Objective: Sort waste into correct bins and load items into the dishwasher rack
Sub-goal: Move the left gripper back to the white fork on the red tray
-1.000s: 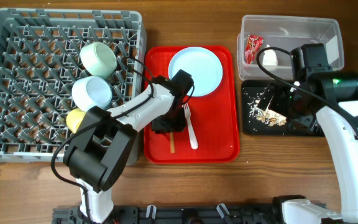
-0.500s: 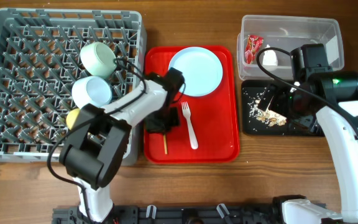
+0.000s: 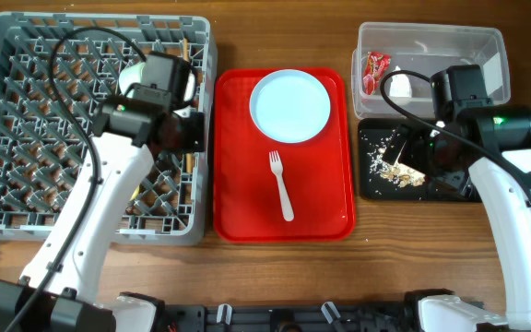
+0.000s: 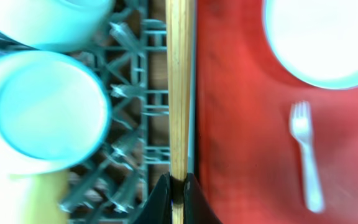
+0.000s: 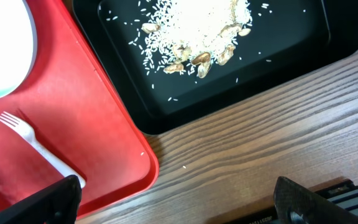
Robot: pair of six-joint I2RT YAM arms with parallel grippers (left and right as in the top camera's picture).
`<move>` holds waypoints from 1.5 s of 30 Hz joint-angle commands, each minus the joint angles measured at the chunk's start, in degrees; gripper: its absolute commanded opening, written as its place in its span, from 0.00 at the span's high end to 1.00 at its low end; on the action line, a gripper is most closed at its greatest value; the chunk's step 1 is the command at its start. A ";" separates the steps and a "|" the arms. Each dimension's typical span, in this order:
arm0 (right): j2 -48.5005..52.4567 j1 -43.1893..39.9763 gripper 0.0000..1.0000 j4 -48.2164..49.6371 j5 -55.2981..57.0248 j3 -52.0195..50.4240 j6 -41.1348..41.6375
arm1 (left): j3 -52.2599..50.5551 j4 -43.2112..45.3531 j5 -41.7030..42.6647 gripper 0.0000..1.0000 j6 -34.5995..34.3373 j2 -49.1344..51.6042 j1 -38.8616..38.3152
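Wooden stick, clenched in my left end effector, hangs over the rim of the dishwasher rack beside the red tray; released here, I judge it could slip through the lattice or tip onto the tray.

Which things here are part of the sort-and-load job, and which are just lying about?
Job: dishwasher rack, wooden stick in left gripper, bowls, yellow cup, plate, fork, clear tub, red wrapper, paper wad, black tray, crumbs.
Lying about: red tray, table.
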 commanded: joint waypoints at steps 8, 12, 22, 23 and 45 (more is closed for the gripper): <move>-0.26 -0.20 0.00 -0.07 0.55 0.85 -0.59 | 0.22 2.32 -3.34 0.47 2.54 9.60 1.99; -0.26 -0.20 0.00 -0.04 0.55 0.85 -0.59 | 0.39 2.43 -3.04 0.43 0.92 8.35 1.99; -0.26 -0.20 0.00 0.35 0.52 0.85 -0.33 | 0.26 7.34 10.58 0.41 -20.65 8.02 -9.68; -0.26 -0.20 0.00 0.33 0.52 0.85 -0.35 | 0.26 8.07 9.20 0.41 -22.95 8.92 -11.32; -0.26 -0.20 0.00 0.13 0.55 0.85 -0.35 | 0.26 13.79 -2.08 0.74 -31.61 31.45 -28.30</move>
